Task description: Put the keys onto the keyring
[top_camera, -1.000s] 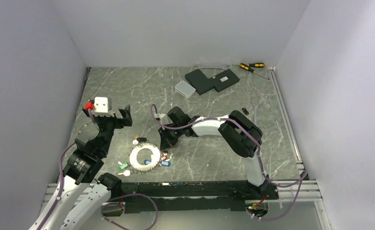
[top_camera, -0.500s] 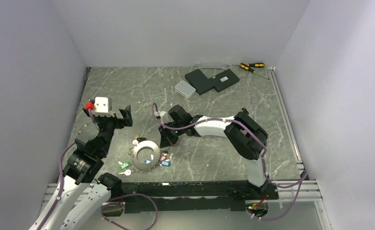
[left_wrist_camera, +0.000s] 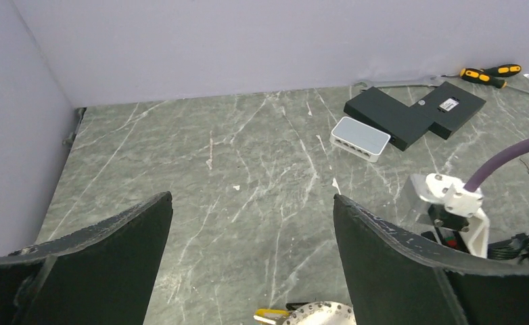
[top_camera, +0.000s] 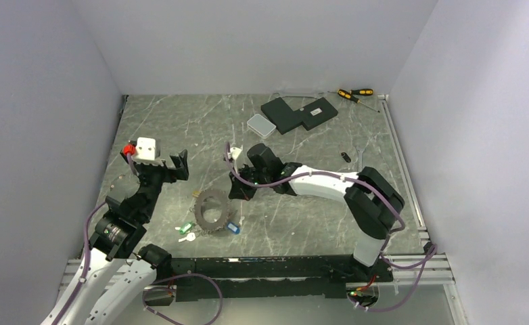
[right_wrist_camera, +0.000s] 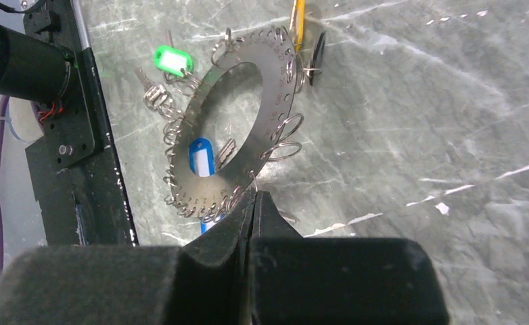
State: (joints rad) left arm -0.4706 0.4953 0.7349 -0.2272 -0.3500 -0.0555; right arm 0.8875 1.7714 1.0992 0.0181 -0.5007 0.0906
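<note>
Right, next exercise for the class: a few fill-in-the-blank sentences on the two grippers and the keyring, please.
1. The right gripper is shut on the rim of the ____.
2. The left gripper is ____ and holds nothing.
3. In the right wrist view, a ____ tag shows through the ring's hole.

Missing words: keyring; open; blue.

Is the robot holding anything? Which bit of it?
The right gripper pinches the keyring by its outer rim; the left gripper is open and holds nothing.
</note>
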